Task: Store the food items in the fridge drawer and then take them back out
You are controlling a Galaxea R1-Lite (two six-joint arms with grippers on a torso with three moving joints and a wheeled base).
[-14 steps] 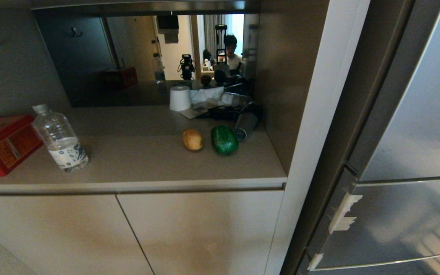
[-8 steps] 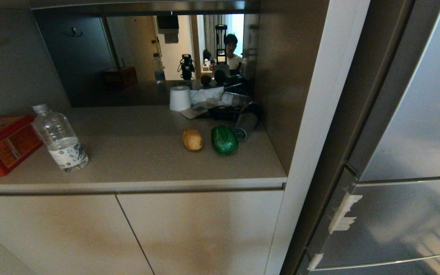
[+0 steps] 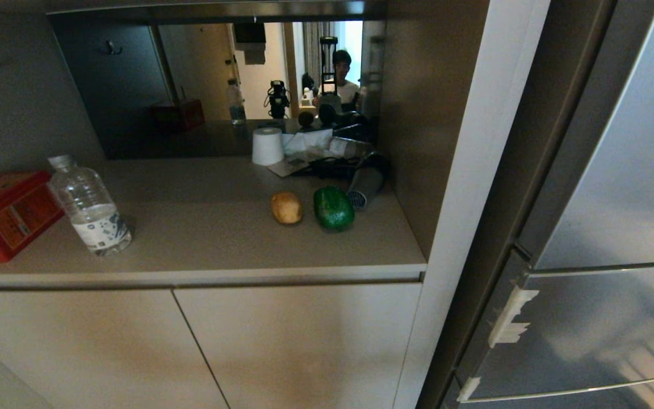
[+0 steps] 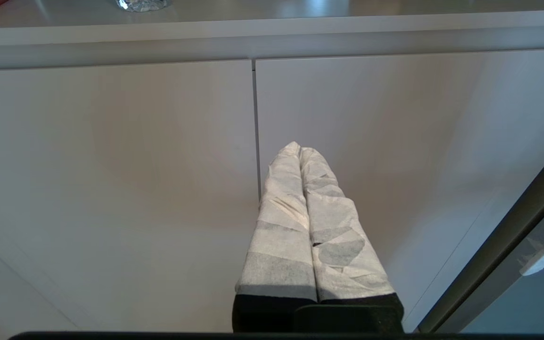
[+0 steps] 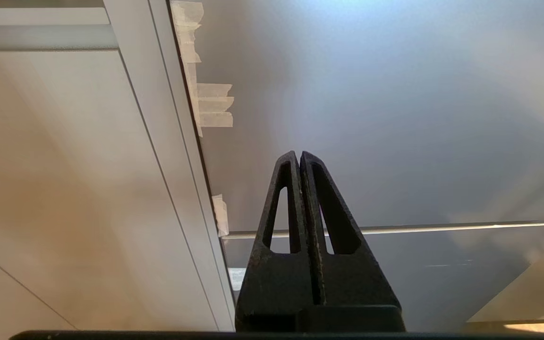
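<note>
Left gripper (image 4: 299, 150) & right gripper (image 5: 299, 156) pressed closed, nothing held; potato (image 3: 286, 207) & pepper (image 3: 333, 208) seen on counter (image 3: 202, 227), fridge (image 3: 616, 199) unopened — nothing done yet.

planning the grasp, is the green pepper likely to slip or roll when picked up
The green pepper looks glossy, so a tool may slip on its skin. Its rounded, lobed body lies on its side on the counter, so a push would probably rock it, not roll it far.

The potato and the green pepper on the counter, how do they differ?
The potato is tan-brown and matte; the green pepper is dark green and glossy. The potato is the smaller, a smooth oval, while the pepper is bigger and lobed. The pepper lies nearer the fridge, the potato nearer the water bottle. Both rest side by side on the counter, unheld.
</note>
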